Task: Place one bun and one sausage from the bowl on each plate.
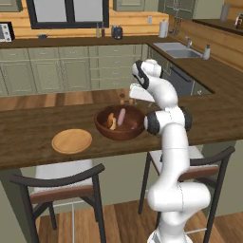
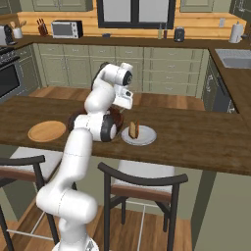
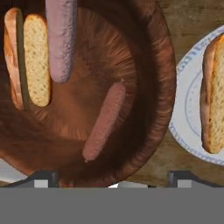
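Looking along the hand, we see the fingers (image 3: 113,177) spread wide and holding nothing, their two dark tips at the bottom edge, one at 7 o'clock and one at 5 o'clock. Between and just above them lies the near rim of the bowl (image 3: 164,78), so the hand hangs over the bowl's edge.

Inside the bowl one sausage (image 3: 104,121) lies slanted near the centre of the hand view, straight up from the gap between the fingers and apart from them. A second sausage (image 3: 60,39) lies at 11 o'clock, and just beside it at 10 o'clock a bun (image 3: 26,57) rests against the bowl's wall. At 3 o'clock, outside the bowl, another bun (image 3: 214,94) lies on the pale plate (image 3: 183,109), whose rim sits just beside the bowl's rim.

From the right base view, that pale plate carries the bun and a thin dark upright piece next to it, which we cannot identify for certain. The bowl is largely hidden there behind the arm's elbow.

From the left base view, the bowl sits mid-tabletop (image 1: 28,128) with the wooden plate (image 1: 71,141) at its 8 o'clock, near but apart, and bare. The wooden plate lies close to the tabletop's near edge. Broad open wood stretches left of it, but hardly any shows behind the bowl.

Two chairs (image 1: 61,182) stand tucked under the near edge. The arm's own elbow stands between the base cameras and the bowl's right side.
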